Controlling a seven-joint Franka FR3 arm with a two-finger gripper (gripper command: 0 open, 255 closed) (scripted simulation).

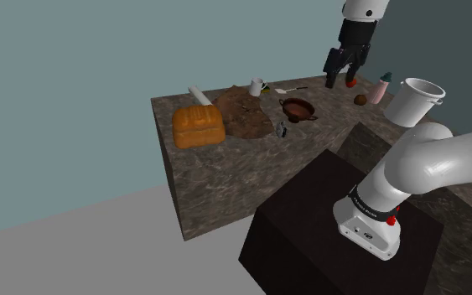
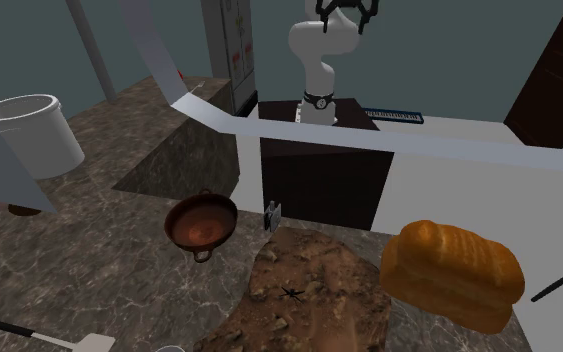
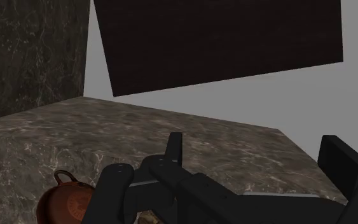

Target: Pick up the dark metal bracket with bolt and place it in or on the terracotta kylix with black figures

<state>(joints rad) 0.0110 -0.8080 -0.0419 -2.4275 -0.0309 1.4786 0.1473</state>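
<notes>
I've got the tool hanging well above the desk, fingers spread, nothing between them. The bracket sits on the desk at the kylix's seven o'clock in the shoulder view, just beside the brown board. A loaf lies at the board's nine o'clock.

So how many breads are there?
1. The loaf of bread sits near the counter's end, beside the rough brown slab. None seems hidden.

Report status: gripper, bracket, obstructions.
Gripper open, empty, high above counter. Bracket on counter beside kylix, at brown mat edge, untouched. Nothing seen blocking it.
</notes>
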